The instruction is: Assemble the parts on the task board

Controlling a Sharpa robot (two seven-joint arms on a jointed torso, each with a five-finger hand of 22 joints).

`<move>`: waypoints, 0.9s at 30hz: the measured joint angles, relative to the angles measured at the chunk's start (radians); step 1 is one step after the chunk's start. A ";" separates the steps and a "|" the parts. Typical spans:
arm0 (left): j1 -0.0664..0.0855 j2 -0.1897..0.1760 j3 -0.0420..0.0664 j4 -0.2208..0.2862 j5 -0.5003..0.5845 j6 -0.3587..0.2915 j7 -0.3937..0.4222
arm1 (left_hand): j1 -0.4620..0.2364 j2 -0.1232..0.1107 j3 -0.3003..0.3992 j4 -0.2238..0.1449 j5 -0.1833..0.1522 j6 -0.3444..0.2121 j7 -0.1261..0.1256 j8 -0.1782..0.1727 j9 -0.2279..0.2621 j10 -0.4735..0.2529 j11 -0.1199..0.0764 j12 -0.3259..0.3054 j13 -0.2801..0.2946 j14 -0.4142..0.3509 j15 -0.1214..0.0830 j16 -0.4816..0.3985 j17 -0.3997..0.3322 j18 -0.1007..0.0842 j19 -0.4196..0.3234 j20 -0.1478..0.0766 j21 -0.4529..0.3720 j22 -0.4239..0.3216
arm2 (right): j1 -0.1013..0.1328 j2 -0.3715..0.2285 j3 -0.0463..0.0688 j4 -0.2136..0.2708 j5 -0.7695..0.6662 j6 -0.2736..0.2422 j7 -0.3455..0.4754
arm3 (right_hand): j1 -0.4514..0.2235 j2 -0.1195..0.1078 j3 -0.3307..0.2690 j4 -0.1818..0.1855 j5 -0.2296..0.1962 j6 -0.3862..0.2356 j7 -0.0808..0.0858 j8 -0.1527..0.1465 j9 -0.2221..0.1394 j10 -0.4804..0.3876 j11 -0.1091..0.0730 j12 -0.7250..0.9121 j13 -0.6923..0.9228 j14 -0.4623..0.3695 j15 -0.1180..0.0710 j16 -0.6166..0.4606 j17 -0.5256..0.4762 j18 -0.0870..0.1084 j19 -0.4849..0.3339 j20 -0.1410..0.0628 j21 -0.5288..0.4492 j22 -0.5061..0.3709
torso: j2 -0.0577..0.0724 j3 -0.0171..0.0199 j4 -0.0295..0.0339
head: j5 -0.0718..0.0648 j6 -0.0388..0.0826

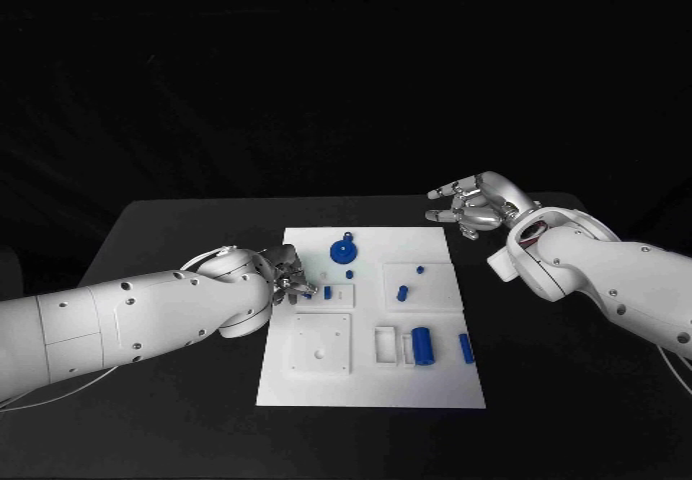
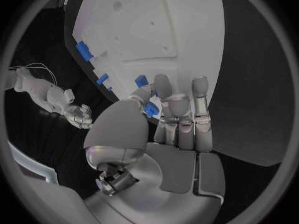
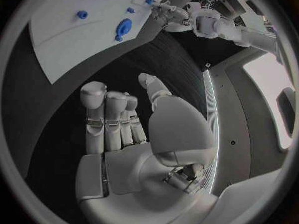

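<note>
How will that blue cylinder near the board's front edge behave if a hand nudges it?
The blue cylinder lies on its side in a shallow white holder, so it would probably roll if pushed free. It looks like smooth, stiff plastic, likely light and a bit slippery for the fingers. The board is flat, so little would stop it.

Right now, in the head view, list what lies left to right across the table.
left hand → round blue part → blue cylinder → small blue bar at the task board's right edge → right hand
</note>
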 measured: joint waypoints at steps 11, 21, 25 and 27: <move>-0.002 0.005 0.000 -0.010 -0.007 0.001 0.008 | 0.000 0.000 -0.001 -0.001 -0.001 0.000 0.000 0.000 0.001 0.000 0.000 0.000 -0.001 0.000 0.000 0.000 0.000 0.000 0.000 0.000 0.000 0.001 | 0.000 -0.001 0.000 0.000 0.000 0.000 0.000 | -0.004 -0.004 0.000 0.000 0.006 0.000 0.000 0.000 0.000 0.000 0.000 0.000 0.000 0.000 0.000 0.000 0.001 0.000 0.000 0.000 0.000 0.000 | 0.000 0.0001 0.0000 | -0.001 -0.001; -0.005 0.007 0.002 -0.015 -0.013 0.005 0.014 | 0.000 0.000 0.002 0.002 -0.005 0.000 0.000 0.000 0.000 0.000 0.001 0.000 -0.002 0.000 0.000 0.000 -0.005 0.000 0.000 0.000 0.000 0.001 | 0.000 -0.002 0.000 0.000 0.000 0.000 0.000 | -0.004 -0.004 0.000 0.000 0.006 0.000 0.000 0.000 0.000 0.000 0.000 0.000 0.000 0.000 0.000 0.000 0.001 0.000 0.000 0.000 0.000 0.000 | 0.000 0.0001 0.0000 | -0.004 -0.003; -0.005 0.007 0.002 -0.015 -0.019 0.008 0.014 | 0.000 0.000 0.002 0.002 -0.005 0.000 0.000 0.002 0.001 0.000 0.001 0.000 -0.002 0.000 0.000 0.000 -0.002 0.000 0.000 0.000 0.000 0.001 | 0.000 -0.002 0.000 0.000 0.000 0.000 0.000 | -0.004 -0.004 0.000 0.000 0.006 0.000 0.000 0.000 0.000 0.000 0.000 0.000 0.000 0.000 0.000 0.000 0.001 0.000 0.000 0.000 0.000 0.000 | 0.000 -0.0002 0.0003 | -0.005 -0.005; -0.006 0.007 0.003 -0.014 -0.022 0.010 0.014 | 0.002 -0.002 0.002 0.002 -0.005 0.000 0.000 0.004 0.001 0.001 0.001 0.005 -0.002 0.000 0.000 0.000 0.003 0.000 0.000 0.000 0.000 0.001 | 0.000 -0.002 0.000 0.000 0.000 0.001 0.000 | -0.004 -0.004 0.000 0.000 0.006 0.000 0.000 0.000 0.000 0.000 0.000 0.000 0.000 0.000 0.000 0.000 0.001 0.000 0.000 0.000 0.000 0.000 | 0.000 -0.0004 0.0004 | -0.005 -0.006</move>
